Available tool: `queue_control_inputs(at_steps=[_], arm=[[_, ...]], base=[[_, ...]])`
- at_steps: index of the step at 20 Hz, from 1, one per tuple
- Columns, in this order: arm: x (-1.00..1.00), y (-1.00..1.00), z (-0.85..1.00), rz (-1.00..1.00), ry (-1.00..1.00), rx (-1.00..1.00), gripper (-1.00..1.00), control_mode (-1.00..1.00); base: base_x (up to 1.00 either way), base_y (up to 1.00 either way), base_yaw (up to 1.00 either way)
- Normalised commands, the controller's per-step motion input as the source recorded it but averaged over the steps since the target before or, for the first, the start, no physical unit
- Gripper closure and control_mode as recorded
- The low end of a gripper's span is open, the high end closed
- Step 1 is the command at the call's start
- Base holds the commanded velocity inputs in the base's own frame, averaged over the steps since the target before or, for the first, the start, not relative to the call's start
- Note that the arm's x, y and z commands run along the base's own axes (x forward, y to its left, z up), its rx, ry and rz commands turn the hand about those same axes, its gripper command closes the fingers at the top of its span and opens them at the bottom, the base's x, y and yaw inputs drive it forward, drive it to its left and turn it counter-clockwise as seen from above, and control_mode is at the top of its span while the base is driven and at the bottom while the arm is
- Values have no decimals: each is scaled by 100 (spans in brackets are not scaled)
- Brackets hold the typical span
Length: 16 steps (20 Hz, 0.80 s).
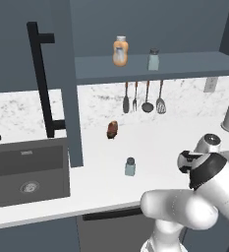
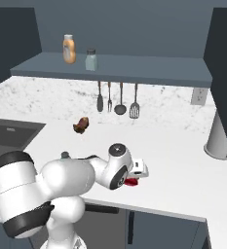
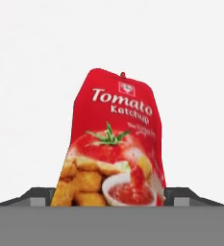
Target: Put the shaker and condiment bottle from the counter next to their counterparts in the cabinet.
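The condiment bottle [image 3: 116, 144] is a flat red ketchup bottle lying on the white counter [image 1: 155, 142]. In the hand view it lies between my two fingertips, which press against its lower sides. In the right base view my gripper [image 2: 134, 176] reaches down over the bottle [image 2: 131, 182] near the counter's front edge. The shaker [image 1: 130, 167], pale blue-grey with a dark cap, stands upright on the counter left of my arm, and its cap [image 2: 65, 155] peeks out behind my arm. The counterparts, an orange bottle [image 1: 120, 51] and a second shaker [image 1: 154, 59], stand on the cabinet shelf [image 1: 194, 64].
The cabinet door [image 1: 69, 98] stands open, its black bar handle [image 1: 40, 78] toward the dark sink [image 1: 27, 172]. A brown lump [image 1: 112, 129] lies at the back of the counter. Several utensils [image 1: 143, 98] hang under the shelf. A grey canister [image 2: 218, 136] stands at the right.
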Motion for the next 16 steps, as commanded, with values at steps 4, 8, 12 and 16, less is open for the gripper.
queue_control_inputs(at_steps=[4,8,12,16], arm=[[-34,3,53,-7,-19,1,100,-100],[-11,28,96,0,-20,0,100,-100],[0,32,100,0,-4,-2,100,-100],[-15,26,99,0,11,0,100,-100]], base=[[0,0,0],[0,0,0],[0,0,0],[0,0,0]])
